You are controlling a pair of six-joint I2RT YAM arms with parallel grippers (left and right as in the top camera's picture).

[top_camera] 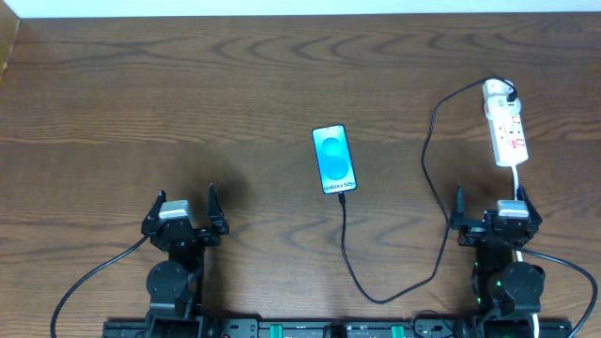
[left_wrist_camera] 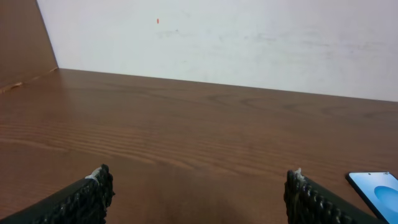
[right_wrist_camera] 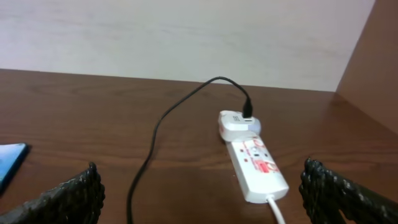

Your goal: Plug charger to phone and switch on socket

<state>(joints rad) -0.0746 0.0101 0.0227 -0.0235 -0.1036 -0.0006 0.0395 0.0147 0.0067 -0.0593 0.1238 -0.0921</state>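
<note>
Brown wood-grain table [top_camera: 188,84] fills the room's foreground, with a pale wall behind it in the wrist views. The phone [top_camera: 333,158] lies flat mid-table, screen up and lit blue, its lettered end toward the arms. The charger [top_camera: 344,225] is a thin black cable. From the far end of the socket [top_camera: 507,131] at the right it arcs out, drops toward the arms, loops near the front edge and climbs to the phone's near end. Its tip meets that edge, but whether it is seated in the port I cannot tell. A white cord [top_camera: 518,178] leaves the socket's near end.

The left gripper [top_camera: 185,205] sits at near left, well apart from everything, jaws spread wide with nothing between them. The right gripper [top_camera: 490,205] waits near the socket's near end, equally wide and empty.

The cable looks limp and light and would likely curl or slip if taken mid-run — better to pinch it close behind the plug tip, where it is stiffest. The phone is slim and smooth and will probably skate on the wood when pushed, so brace it by its long edges, not the glass. The socket seems to be light, rigid plastic — press its switch straight down or it may slide. The switch itself is too small to pick out among the red markings.
</note>
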